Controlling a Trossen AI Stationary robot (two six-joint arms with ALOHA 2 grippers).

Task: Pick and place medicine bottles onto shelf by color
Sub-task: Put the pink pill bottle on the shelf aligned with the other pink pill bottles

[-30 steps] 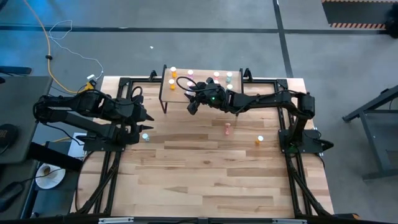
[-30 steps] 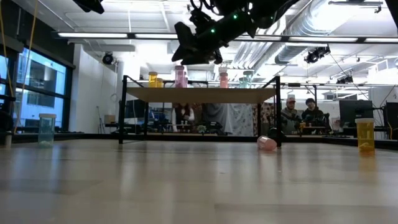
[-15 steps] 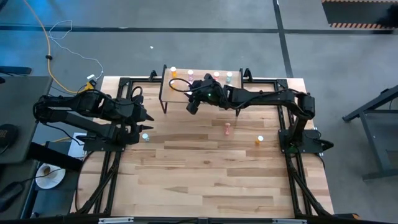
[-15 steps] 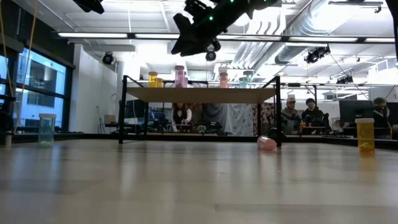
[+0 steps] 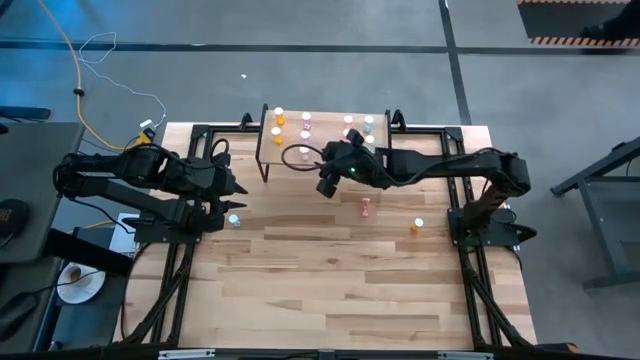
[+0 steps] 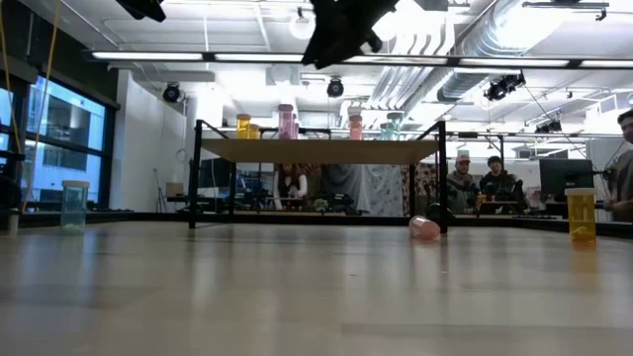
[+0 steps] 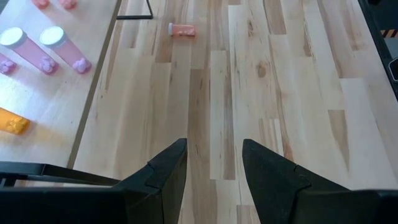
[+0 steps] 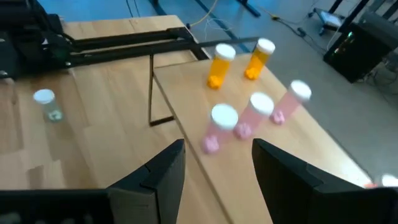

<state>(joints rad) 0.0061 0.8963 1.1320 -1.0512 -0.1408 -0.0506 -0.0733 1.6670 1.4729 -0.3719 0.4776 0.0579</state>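
pink bottle [image 5: 366, 207] lying near shelf [image 5: 268, 146], right hand [image 5: 325, 187] open, empty above

Right gripper [image 6: 341, 35]: low view, cut off by the picture's 12 o'clock edge; only a dark silhouette shows, fingers not readable there.

Left gripper [image 6: 143, 8]: low view, a dark tip at 11 o'clock, the rest out of the picture.

Shelf [image 8: 261, 162]: right wrist view, its 3 o'clock end runs out of the picture; the pink bottles [image 8: 249, 118] on it are blurred, labels unreadable.

Orange bottle [image 7: 12, 121]: left wrist view, cut by the 9 o'clock edge.

Person [image 6: 623, 163]: low view, cut by the 3 o'clock edge.

Bottles on the shelf [image 5: 325, 128]: high view, too small to count surely.
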